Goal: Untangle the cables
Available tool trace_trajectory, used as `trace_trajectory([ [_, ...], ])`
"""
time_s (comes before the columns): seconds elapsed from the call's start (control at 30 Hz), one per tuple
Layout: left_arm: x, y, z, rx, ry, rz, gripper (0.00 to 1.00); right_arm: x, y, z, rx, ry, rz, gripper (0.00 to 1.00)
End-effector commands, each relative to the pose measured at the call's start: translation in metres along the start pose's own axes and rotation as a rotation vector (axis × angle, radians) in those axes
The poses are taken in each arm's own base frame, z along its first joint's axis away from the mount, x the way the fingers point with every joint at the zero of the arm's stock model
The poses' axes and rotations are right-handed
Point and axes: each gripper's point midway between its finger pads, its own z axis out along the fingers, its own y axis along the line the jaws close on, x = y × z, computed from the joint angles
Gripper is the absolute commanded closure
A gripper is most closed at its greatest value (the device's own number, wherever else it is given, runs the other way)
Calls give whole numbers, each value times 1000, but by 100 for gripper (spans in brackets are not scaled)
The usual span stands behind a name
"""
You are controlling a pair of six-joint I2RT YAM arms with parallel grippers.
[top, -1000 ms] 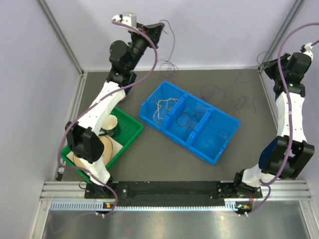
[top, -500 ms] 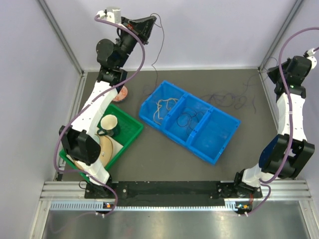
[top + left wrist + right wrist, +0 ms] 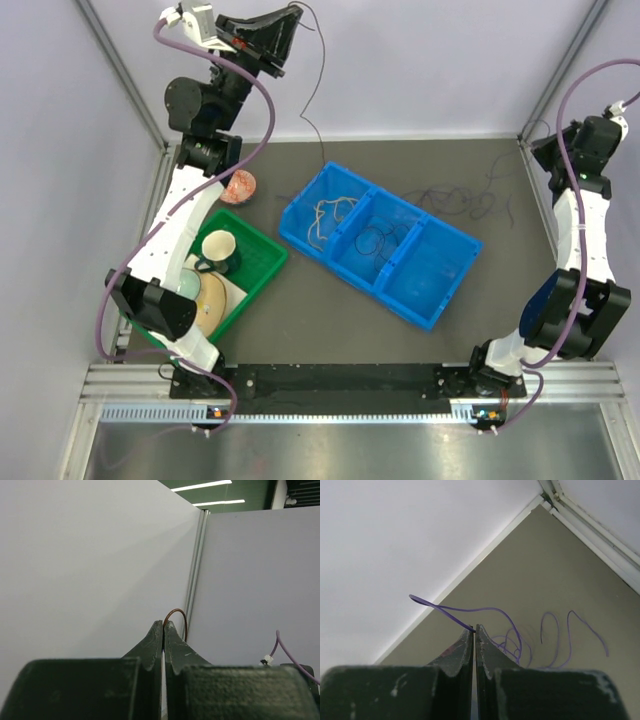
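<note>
Cables [image 3: 465,200] are pinched in both hands, and more of them lie below on the tabletop [image 3: 300,300]. The left hand [image 3: 163,625] is raised high against the back wall with its fingers pressed together. A thin dark cable [image 3: 185,627] is nipped at the very tips and arches out of them in a small loop. From that grip the cable hangs down and away from the hand in a long slack line. Its lower end reaches the tabletop just behind the far corner of the blue bin [image 3: 430,275]. The right hand [image 3: 473,629] is also closed, gripping a purple cable [image 3: 485,609] right at its fingertips. The cable sticks out to one side of the tips and bends back in a loop. The rest curves over the tips and drops to the tabletop just ahead of them, where it lies in loose loops and squiggles spreading away from the hand toward the bin. Further from both hands, between and below them, the bin sits at a slant. A cream cable [image 3: 330,213] is heaped loosely in the end compartment nearest the left hand. A dark coil [image 3: 375,240] lies in the middle compartment. Neither hand touches these two. Whether the dark cable and the purple cable join anywhere on the tabletop cannot be told.
</note>
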Motion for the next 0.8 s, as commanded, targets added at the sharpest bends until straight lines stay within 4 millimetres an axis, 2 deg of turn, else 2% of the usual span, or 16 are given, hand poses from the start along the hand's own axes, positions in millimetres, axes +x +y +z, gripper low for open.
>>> trace_trajectory([
  [0.0,-30,-13,-2,16,-69,46,100,-14,17,-10,-71,-38,-18,100],
  [0.1,-28,-17,-2,36,-64,28,100,-8,14,-6,-71,-19,-22,100],
  [0.2,-35,-24,0,58,-79,14,100,2,9,0,-68,18,-27,100],
  [0.3,-49,-35,2,93,-110,6,100,19,-4,6,-42,53,-24,100],
  [0.37,-64,-50,5,131,-138,8,100,28,-11,7,-33,71,-21,100],
  [0.4,-64,-51,8,138,-136,4,100,30,-11,7,-35,74,-21,100],
  [0.43,-77,-63,11,167,-162,6,100,31,-13,7,-33,79,-21,100],
  [0.5,-83,-72,14,196,-177,4,100,33,-13,7,-35,82,-20,100],
  [0.53,-96,-82,15,219,-203,7,100,32,-12,5,-37,78,-20,100],
  [0.63,-112,-99,15,264,-239,0,100,32,-10,5,-46,77,-21,100],
  [0.77,-126,-114,14,302,-268,-19,100,31,-5,5,-65,78,-22,100],
])
